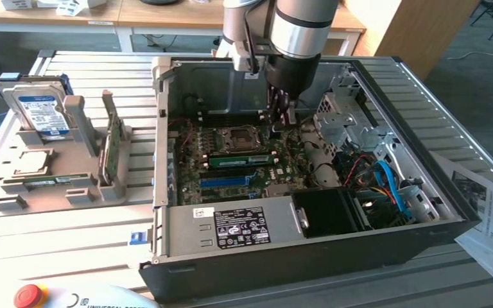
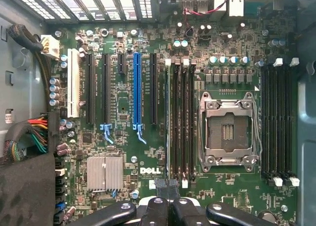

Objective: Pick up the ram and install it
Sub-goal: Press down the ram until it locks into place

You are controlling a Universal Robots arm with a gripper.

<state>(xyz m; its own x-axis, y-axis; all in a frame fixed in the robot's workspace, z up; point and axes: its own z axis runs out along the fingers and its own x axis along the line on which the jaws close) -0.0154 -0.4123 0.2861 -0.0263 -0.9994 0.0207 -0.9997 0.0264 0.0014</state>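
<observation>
Green ram (image 1: 239, 160) on edge on motherboard (image 1: 197, 163), long axis across exterior view, jaws together

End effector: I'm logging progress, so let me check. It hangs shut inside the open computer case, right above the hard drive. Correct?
No. The exterior view shows the end effector hanging shut inside the open computer case, but above the motherboard; the hard drive stands outside the case in the grey holder.
</observation>
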